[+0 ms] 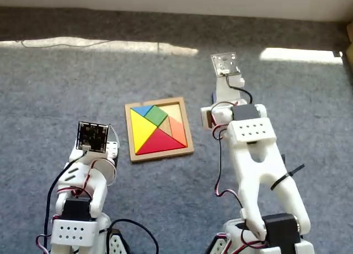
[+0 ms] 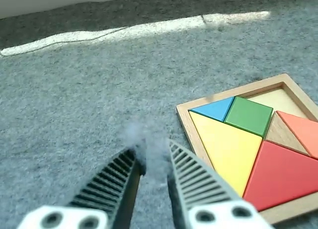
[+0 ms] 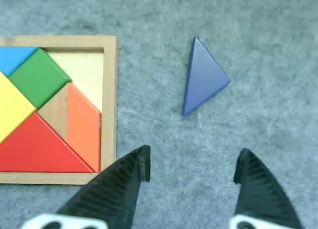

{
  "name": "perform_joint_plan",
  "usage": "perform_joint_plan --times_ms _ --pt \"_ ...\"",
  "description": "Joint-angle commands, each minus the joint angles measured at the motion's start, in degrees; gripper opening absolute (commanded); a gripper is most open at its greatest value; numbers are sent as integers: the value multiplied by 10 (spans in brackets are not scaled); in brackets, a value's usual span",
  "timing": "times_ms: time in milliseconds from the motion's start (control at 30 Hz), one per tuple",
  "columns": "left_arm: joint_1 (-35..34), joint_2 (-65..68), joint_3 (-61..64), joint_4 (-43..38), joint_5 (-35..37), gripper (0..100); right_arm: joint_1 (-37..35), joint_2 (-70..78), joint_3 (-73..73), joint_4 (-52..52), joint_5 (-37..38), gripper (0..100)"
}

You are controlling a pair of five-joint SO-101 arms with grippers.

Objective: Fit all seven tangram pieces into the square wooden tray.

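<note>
The square wooden tray lies mid-table and holds a yellow triangle, red triangle, green square, small blue triangle, orange piece and a wood-coloured triangle. Its corner nearest the right arm is bare. A dark blue triangle lies flat on the carpet just outside that side of the tray. My right gripper hangs open a little short of it, holding nothing. My left gripper is shut and holds nothing, over bare carpet beside the tray.
Grey carpet covers the table. The left arm stands at the tray's near left, the right arm at its right. A cable runs along the far edge in a strip of sunlight.
</note>
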Motion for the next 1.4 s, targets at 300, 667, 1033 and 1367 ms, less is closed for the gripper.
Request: perform_joint_plan --times_ms 300,667,1033,1367 --pt "-4 -5 16 2 -4 77 11 254 -218 -46 -1 300" --pt "-4 -5 16 2 -4 77 12 415 -419 78 0 300" --pt "-4 -5 16 2 -4 77 30 518 -548 166 4 300" --pt "-4 -5 16 2 -4 77 26 531 -597 165 24 300"
